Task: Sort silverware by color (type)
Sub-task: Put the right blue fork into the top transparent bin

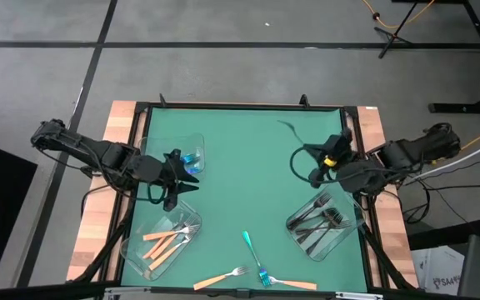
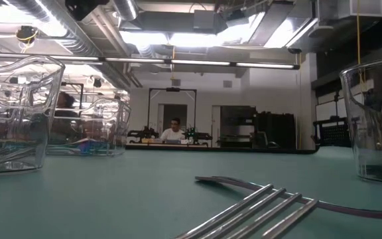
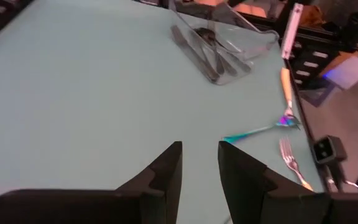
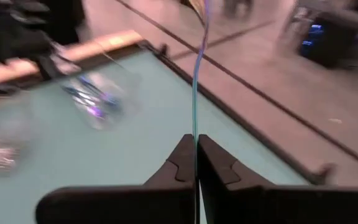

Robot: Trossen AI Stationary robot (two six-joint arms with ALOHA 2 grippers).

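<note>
The green desk (image 1: 240,142) fills the middle of the high view, with a dark arm along each side.

Three clear trays stand on it:
- The tray at the front left (image 1: 136,254) holds the orange forks (image 1: 167,240).
- The tray at the front right (image 1: 294,223) holds the dark forks (image 1: 322,223).
- The smaller tray at the back left (image 1: 197,140) holds the blue forks (image 1: 192,158).

The left arm (image 1: 98,154) reaches in from the left edge. Its left hand (image 3: 199,163) hovers just beside the blue forks' tray. Its two fingers are parted with nothing between them.

The right arm (image 1: 407,154) comes in from the right edge. Its right hand (image 4: 196,155) is above the desk, behind the dark forks' tray. It is pinched closed on a thin blue-teal fork (image 4: 195,93), seen edge-on and rising from between the fingers.

Three forks lie loose near the front edge:
- A loose blue fork (image 1: 252,250) lies between the two front trays.
- One loose orange fork (image 1: 219,279) lies just to its left.
- A second orange fork (image 1: 297,284) is touching or nearly touching the blue one's tines.
</note>
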